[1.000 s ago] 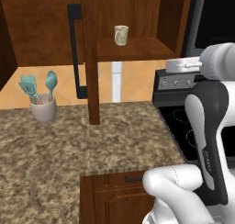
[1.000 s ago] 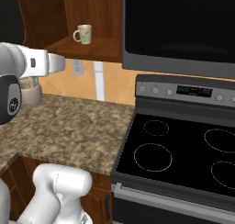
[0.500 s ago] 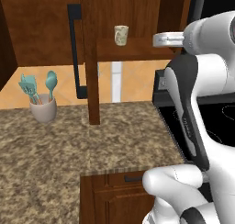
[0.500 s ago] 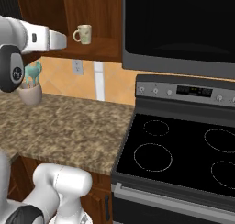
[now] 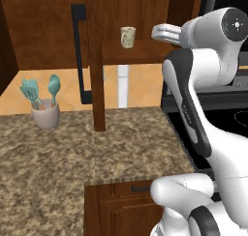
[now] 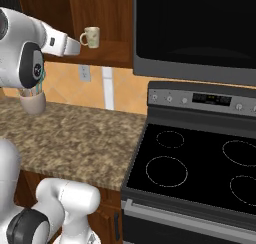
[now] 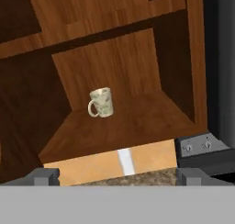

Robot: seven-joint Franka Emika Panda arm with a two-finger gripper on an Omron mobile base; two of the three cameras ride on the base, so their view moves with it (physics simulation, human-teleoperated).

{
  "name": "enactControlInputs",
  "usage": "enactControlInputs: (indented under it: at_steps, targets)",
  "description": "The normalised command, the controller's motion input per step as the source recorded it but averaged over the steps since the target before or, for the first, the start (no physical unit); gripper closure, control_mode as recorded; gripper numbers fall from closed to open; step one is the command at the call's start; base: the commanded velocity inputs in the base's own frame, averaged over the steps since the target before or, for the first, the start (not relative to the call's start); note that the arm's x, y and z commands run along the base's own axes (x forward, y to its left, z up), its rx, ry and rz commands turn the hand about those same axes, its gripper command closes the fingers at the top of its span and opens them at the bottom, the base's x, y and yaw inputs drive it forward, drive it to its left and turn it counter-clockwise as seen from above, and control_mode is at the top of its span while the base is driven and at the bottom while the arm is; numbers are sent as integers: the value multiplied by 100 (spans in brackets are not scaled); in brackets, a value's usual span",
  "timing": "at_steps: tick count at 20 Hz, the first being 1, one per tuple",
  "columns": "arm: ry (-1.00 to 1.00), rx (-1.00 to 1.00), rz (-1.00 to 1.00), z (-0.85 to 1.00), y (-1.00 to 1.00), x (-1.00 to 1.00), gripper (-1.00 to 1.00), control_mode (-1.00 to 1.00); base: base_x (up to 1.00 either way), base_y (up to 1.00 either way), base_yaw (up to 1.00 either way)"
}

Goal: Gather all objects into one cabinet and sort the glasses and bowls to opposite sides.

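Beige speckled mug (image 7: pixel 101 102): stood upright on the open shelf (image 7: pixel 137 126), near its middle, handle seen at one side.
Gripper (image 7: pixel 114 175): held released, fingers spread wide, nothing grasped, well apart from the mug.
Utensil crock (image 5: pixel 46 113): stood on granite counter (image 5: pixel 72 153), at its back edge.

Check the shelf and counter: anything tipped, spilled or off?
Nothing stands out. The beige speckled cup stands upright, alone on the open shelf; it does have a handle. The utensil crock sits upright on the counter.
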Motion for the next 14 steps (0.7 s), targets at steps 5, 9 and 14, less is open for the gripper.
enactControlInputs:
  at_steps: [5, 9, 14]
  targets:
    - [15, 4, 9, -9, 9, 49, -100, -100, 0, 0, 0]
    - [-1, -26, 7, 0, 14, 19, -100, -100, 0, 0, 0]
    - [2, -11, 1, -8, 16, 10, -100, -100, 0, 0, 0]
